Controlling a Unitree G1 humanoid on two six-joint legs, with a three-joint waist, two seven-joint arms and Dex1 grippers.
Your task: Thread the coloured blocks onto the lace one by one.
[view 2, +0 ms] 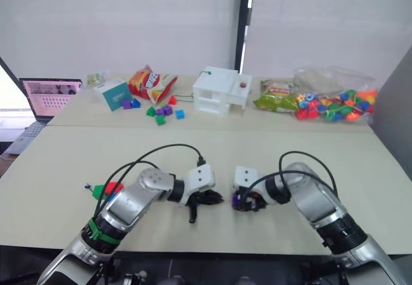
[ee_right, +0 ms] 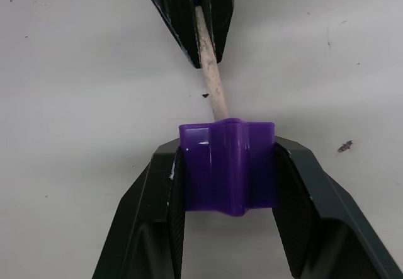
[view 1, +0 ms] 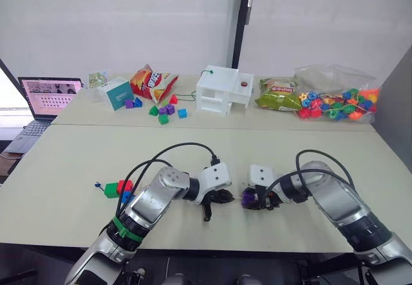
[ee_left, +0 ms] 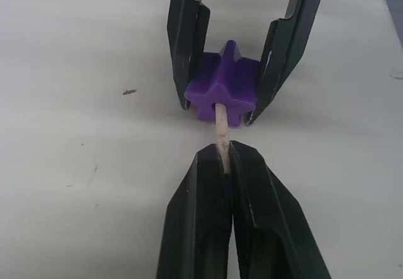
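Both forearms: silver-grey metal shells with black joints. Green band rings the left forearm (view 1: 129,228). White boxy wrist modules, 1 per arm, fed by looping black cables (view 1: 174,151). Each gripper: 2 black tapered fingers (ee_left: 201,222).

**Pale room with two tabletops and a curtained window wall**

Two pale beige tabletops stand end to end, the near tabletop (view 1: 270,147) meeting the far tabletop (view 1: 270,119) along a thin dark seam. Behind them hang white curtains (view 1: 116,21), evenly lit with soft daylight and split by a dark vertical post (view 1: 245,18). A grey panel (view 1: 394,114) closes the right edge. At the far left, an open laptop (view 1: 45,98) with a lit screen sits on a lower surface. On the far tabletop rest a white model house (view 1: 222,90), snack bags (view 1: 152,83), a small teal box (view 1: 114,93) and a clear bag of colourful beads (view 1: 335,98).
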